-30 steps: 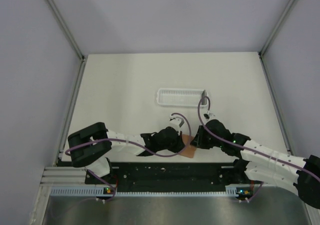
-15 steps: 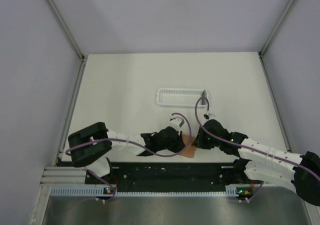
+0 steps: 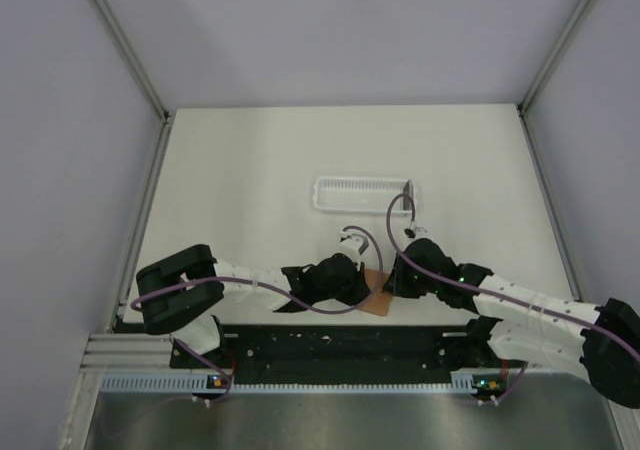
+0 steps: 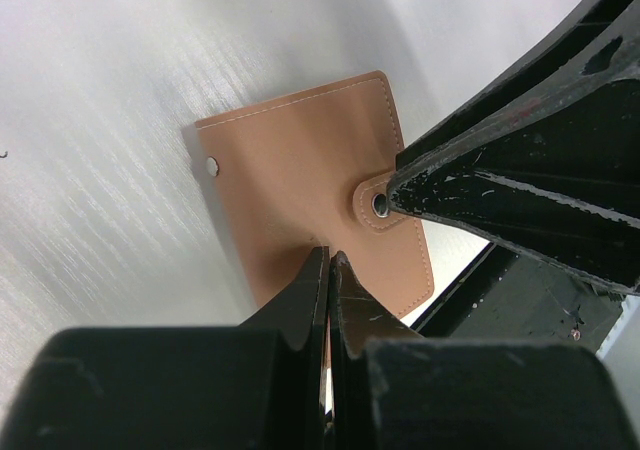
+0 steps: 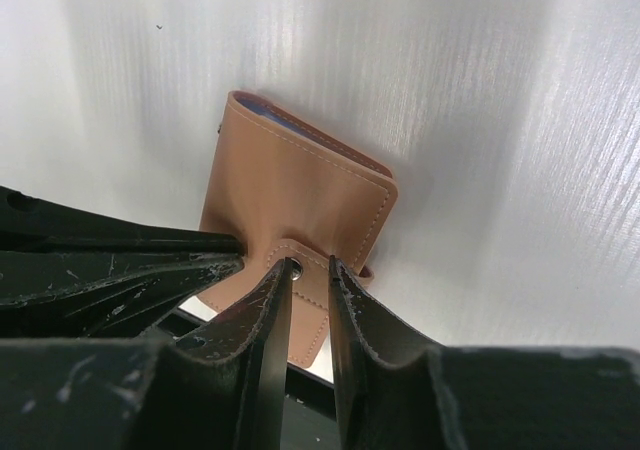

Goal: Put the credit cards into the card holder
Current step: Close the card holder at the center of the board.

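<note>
The closed card holder lies between the pinched-shut left gripper and the narrowly parted right gripper at its snap tab.

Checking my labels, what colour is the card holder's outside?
Tan brown card holder with pale stitching; left wrist view shows it best.

Card holder: tan-brown leather-like skin, matt, smooth, fine pale stitching along edges; small shiny metal snap stud near one edge, second snap on strap tab.
Left gripper and right gripper: fingers hard black plastic, semi-gloss, scuffed, pale scratches.
Table: white, smooth, soft streaky sheen.
Tray: white plastic, slatted.
Arm links: white plastic shells, black joints; cables purple, smooth sheath.
</note>
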Available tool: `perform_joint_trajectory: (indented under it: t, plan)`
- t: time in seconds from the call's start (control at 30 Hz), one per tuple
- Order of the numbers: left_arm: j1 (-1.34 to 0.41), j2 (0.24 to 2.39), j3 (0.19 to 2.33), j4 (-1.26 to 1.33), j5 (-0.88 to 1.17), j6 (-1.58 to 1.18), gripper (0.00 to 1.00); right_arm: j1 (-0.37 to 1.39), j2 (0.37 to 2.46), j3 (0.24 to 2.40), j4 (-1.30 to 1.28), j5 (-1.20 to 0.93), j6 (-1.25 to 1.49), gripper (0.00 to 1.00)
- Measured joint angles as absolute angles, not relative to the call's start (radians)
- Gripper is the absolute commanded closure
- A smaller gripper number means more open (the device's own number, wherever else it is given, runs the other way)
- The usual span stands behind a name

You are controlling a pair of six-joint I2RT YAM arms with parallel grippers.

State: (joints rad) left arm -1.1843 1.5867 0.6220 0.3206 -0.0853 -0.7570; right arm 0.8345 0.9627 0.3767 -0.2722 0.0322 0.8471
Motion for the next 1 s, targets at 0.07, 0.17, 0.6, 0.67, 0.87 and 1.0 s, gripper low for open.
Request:
perform_joint_trajectory:
  t: [0.07,0.17,0.6,0.67,0.87,1.0]
  plan:
    - [-1.184,1.587,0.622,0.321,-0.085,-0.757,1.0,0.834,0.966,0.377,-0.268,0.028,0.847,0.79]
    - [-1.184,1.587,0.622,0.321,-0.085,-0.757,1.0,0.834,0.975,0.377,-0.263,0.021,0.847,0.79]
    - [-1.184,1.587,0.622,0.321,-0.085,-0.757,1.0,0.834,0.98,0.377,-0.252,0.006,0.847,0.8]
    - [-1.184,1.587,0.622,0.321,-0.085,-0.757,1.0,0.834,0.981,0.377,-0.251,-0.001,0.847,0.8]
    - [-1.184,1.587,0.622,0.321,-0.085,-0.757,1.0,0.834,0.982,0.377,-0.249,-0.015,0.847,0.8]
    - [-1.184,1.587,0.622,0.321,-0.085,-0.757,1.0,0.834,0.982,0.377,-0.247,-0.025,0.846,0.8]
